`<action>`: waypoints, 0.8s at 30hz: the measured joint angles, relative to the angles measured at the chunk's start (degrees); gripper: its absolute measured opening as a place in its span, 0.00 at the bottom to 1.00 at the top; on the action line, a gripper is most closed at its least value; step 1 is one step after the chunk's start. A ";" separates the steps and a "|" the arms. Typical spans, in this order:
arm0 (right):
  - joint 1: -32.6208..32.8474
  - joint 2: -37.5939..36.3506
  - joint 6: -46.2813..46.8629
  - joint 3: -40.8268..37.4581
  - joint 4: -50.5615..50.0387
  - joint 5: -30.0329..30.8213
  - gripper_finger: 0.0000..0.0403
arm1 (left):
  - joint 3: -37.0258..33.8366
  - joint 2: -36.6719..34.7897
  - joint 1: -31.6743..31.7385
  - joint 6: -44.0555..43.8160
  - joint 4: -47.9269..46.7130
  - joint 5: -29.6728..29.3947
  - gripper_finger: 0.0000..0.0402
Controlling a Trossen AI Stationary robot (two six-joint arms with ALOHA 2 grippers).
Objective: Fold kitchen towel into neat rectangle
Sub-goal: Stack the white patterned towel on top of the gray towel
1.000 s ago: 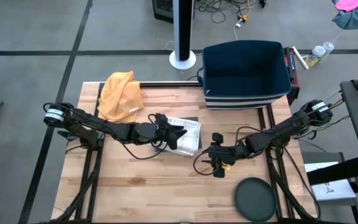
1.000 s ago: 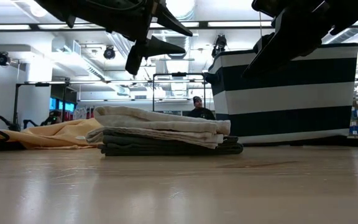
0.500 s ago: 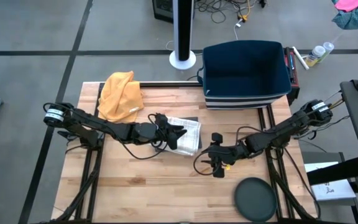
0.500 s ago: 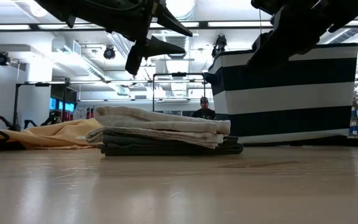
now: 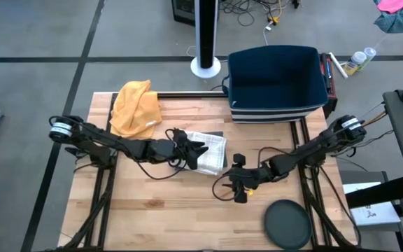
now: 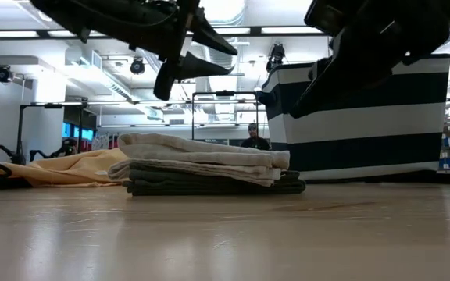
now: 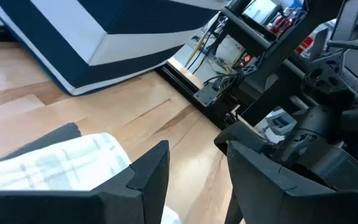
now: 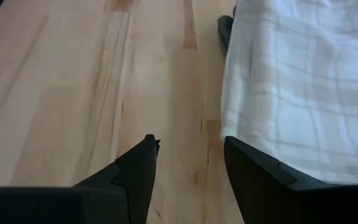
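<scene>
Right gripper (image 5: 238, 183) hovers over bare worktop (image 5: 166, 210), fingers parted, empty. Folded checked kitchen towel (image 5: 209, 151) lies mid-worktop atop a dark cloth (image 6: 209, 187), long axis running left-to-right. Left gripper (image 5: 191, 148) hangs above it, parted, empty. Striped bin (image 5: 277, 84) stands beyond.

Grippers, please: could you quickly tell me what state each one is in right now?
Left gripper: open, holding nothing, above the folded white towel.
Right gripper: open, empty, over bare table beside the towel.
</scene>
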 joint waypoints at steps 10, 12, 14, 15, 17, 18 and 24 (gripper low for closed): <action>-1.49 5.89 -1.07 9.35 -8.47 -0.01 0.45 | -5.24 -2.08 0.00 9.02 5.58 0.04 0.38; -1.78 7.31 -2.38 10.93 -9.63 0.46 0.45 | -6.46 -2.88 -0.19 10.71 5.80 0.13 0.38; -2.17 8.99 -2.70 12.44 -9.13 0.48 0.45 | -8.40 -3.99 -0.43 12.24 5.35 0.48 0.38; -2.42 9.62 -2.72 13.09 -8.74 0.44 0.45 | -9.09 -4.41 -0.54 12.99 5.46 0.50 0.38; -2.85 10.89 -2.71 14.41 -8.96 0.46 0.45 | -11.11 -5.84 -0.91 14.42 5.48 0.56 0.38; -3.04 11.55 -2.73 15.15 -8.53 0.48 0.45 | -11.90 -6.52 -1.12 15.01 5.48 0.57 0.38; -4.35 14.77 -3.28 18.04 -9.13 0.47 0.45 | -14.02 -7.81 -3.93 18.94 5.55 0.53 0.38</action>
